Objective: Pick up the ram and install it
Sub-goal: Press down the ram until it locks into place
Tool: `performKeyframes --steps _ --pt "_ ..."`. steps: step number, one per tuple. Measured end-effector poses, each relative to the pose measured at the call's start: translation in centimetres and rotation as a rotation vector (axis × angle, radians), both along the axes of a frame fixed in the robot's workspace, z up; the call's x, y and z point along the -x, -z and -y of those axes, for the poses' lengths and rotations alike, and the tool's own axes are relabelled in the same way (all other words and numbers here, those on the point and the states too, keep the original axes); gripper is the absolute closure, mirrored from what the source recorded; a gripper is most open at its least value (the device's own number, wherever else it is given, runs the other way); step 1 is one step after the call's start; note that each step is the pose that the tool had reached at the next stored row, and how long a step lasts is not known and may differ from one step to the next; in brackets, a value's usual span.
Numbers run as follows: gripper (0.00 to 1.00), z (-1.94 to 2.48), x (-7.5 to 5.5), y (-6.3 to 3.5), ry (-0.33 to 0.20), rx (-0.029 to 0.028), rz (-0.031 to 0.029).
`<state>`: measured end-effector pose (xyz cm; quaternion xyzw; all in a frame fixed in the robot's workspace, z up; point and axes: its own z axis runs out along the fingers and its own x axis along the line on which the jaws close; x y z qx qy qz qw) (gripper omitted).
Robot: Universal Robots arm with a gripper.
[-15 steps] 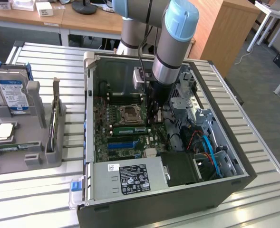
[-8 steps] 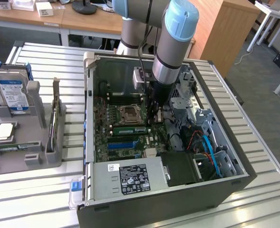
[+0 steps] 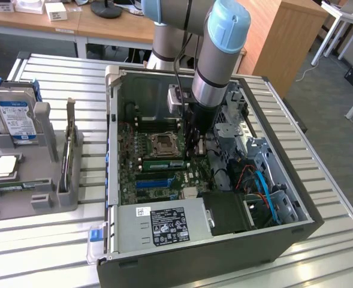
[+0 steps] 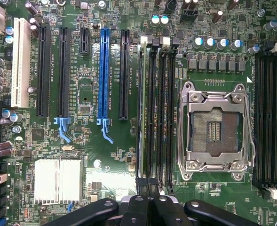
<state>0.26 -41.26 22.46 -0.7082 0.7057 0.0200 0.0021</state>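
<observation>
We take the empty CPU socket (image 4: 217,128) on the motherboard (image 4: 82,141) as our landmark. In the wrist view, a bank of memory slots (image 4: 162,108) runs alongside the socket, between it and the blue expansion slot (image 4: 103,75). The ram (image 4: 141,113) stands on edge in the slot of that bank farthest from the socket, its thin green edge facing the camera. The gripper (image 4: 150,200) sits at one end of this stick with its jaws pressed together; we cannot tell whether they nip the board edge or merely rest above it. In the exterior view, the gripper (image 3: 194,141) reaches down into the open computer case (image 3: 113,120), just beside the socket (image 3: 164,144). We judge the step in hand to be the seating of the module. Completing it calls for straight downward pressure along the slot, without tilt, until the white end latches (image 4: 143,41) engage.
</observation>
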Motion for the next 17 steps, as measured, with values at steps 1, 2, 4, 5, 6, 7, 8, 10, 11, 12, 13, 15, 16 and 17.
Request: performKeyframes --steps 1,2,4,5,6,7,8,10,11,12,13,15,16,17 --pt "0.89 0.0 0.0 0.0 0.0 0.0 -0.0001" --pt "0.89 0.0 0.0 0.0 0.0 0.0 -0.0001" --pt "0.89 0.0 0.0 0.07 0.0 0.0 -0.0001" --pt "0.89 0.0 0.0 0.12 0.0 0.0001 -0.0001" --pt "0.89 0.0 0.0 0.12 0.0 0.0001 -0.0001" --pt "0.89 0.0 0.0 0.12 0.0 0.0001 -0.0001" --pt "0.89 0.0 0.0 0.12 0.0 0.0001 -0.0001" --pt "0.89 0.0 0.0 0.13 0.0 -0.0001 -0.0001" --pt "0.89 0.0 0.0 0.13 0.0 0.0 -0.0001" --pt "0.89 0.0 0.0 0.11 0.0 -0.0002 -0.0001" --pt "0.89 -0.01 0.0 0.06 0.0 -0.0009 0.0001" --pt "0.89 0.0 0.0 -0.2 0.0 -0.0002 0.0" --pt "0.89 0.0 0.0 -0.37 0.0 -0.0002 -0.0001" --pt "0.89 0.0 0.0 -0.54 0.0 -0.0002 0.0"
